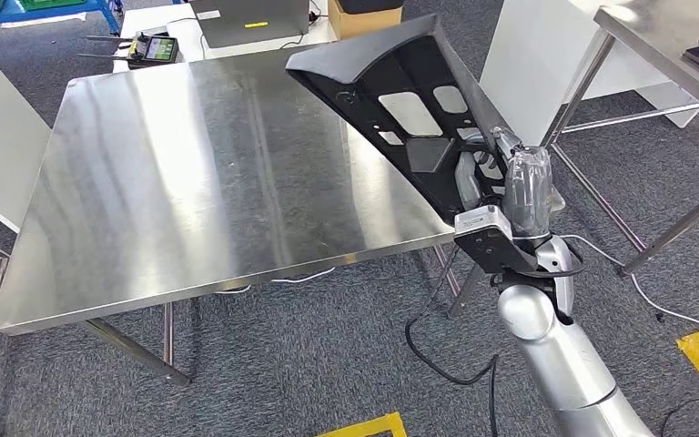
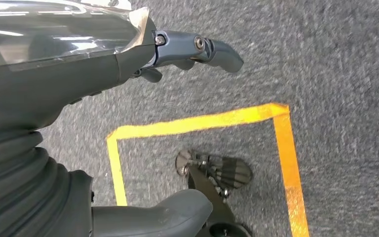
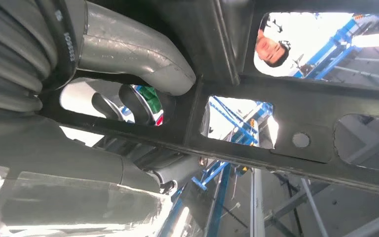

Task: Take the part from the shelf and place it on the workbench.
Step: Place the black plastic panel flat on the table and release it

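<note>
Black part (image 1: pixel 410 100) up in the air, tilted over the workbench's right edge!

The right hand (image 1: pixel 501 187) grips the part by its lower end, thumb (image 3: pixel 143 59) hooked across a rib and dark fingers (image 3: pixel 128 101) poking through a cut-out, so most of the panel leans out over the steel workbench (image 1: pixel 191 182), not yet resting on it. The risk, I'd say: held at one end, the long panel could swing or slip, or catch the table's rim on the way down. The left hand (image 2: pixel 187 49) hangs over grey carpet and yellow floor tape (image 2: pixel 202 121), holding nothing, fingers open. The right wrist view adds a person (image 3: pixel 271 47) seen through a cut-out.
</note>
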`<state>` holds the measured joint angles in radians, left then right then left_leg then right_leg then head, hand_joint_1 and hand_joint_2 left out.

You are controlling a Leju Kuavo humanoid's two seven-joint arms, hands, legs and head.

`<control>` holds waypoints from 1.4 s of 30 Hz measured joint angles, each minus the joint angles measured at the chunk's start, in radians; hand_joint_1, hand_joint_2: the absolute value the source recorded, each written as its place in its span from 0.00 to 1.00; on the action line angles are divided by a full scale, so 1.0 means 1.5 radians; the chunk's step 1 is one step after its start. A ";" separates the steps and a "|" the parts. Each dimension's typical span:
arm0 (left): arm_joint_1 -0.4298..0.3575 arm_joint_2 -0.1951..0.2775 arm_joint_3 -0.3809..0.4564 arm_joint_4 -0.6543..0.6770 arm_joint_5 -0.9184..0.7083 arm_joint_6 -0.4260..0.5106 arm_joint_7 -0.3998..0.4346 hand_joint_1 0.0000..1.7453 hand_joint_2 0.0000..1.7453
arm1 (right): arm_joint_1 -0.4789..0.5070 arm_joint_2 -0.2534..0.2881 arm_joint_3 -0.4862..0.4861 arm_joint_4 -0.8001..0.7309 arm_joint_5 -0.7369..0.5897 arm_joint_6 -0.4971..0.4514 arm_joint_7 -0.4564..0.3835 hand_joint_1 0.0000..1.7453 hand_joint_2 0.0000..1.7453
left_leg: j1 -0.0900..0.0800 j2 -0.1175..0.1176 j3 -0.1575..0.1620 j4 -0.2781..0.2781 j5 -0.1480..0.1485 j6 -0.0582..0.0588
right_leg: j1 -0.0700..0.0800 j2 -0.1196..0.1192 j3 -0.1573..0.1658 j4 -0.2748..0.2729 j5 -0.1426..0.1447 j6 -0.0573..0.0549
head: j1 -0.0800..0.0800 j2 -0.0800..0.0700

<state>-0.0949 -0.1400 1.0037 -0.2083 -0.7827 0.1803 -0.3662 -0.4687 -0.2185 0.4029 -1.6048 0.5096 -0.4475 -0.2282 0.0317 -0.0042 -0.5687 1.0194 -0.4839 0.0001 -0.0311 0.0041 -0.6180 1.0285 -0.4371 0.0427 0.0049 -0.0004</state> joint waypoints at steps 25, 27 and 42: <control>-0.010 -0.002 -0.009 -0.003 -0.024 0.017 0.019 0.00 1.00 | 0.048 -0.020 -0.032 -0.048 0.023 -0.003 0.018 1.00 1.00 | -0.030 0.005 -0.048 0.014 0.036 0.027 | 0.026 0.003 0.032 -0.003 -0.031 -0.029 | -0.001 0.000; -0.009 -0.002 -0.010 -0.003 -0.017 0.018 0.018 0.00 1.00 | 0.047 -0.018 -0.031 -0.048 0.022 0.002 0.015 1.00 1.00 | -0.031 0.005 -0.048 0.014 0.037 0.027 | 0.026 0.003 0.033 -0.003 -0.031 -0.029 | -0.001 0.000; -0.005 0.000 -0.002 -0.004 0.005 0.014 0.006 0.00 1.00 | 0.017 0.032 -0.008 -0.003 0.056 0.005 0.013 1.00 1.00 | 0.004 -0.041 -0.027 -0.011 0.043 0.010 | -0.019 0.017 0.029 0.003 -0.027 0.036 | 0.004 0.000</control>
<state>-0.1023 -0.1407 1.0007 -0.2141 -0.7753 0.2015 -0.3566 -0.4434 -0.1707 0.3916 -1.6098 0.5942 -0.4396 -0.2094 0.0378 -0.0654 -0.6084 1.0024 -0.4187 0.0152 -0.0602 0.0295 -0.5746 1.0327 -0.4779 0.0967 0.0113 -0.0004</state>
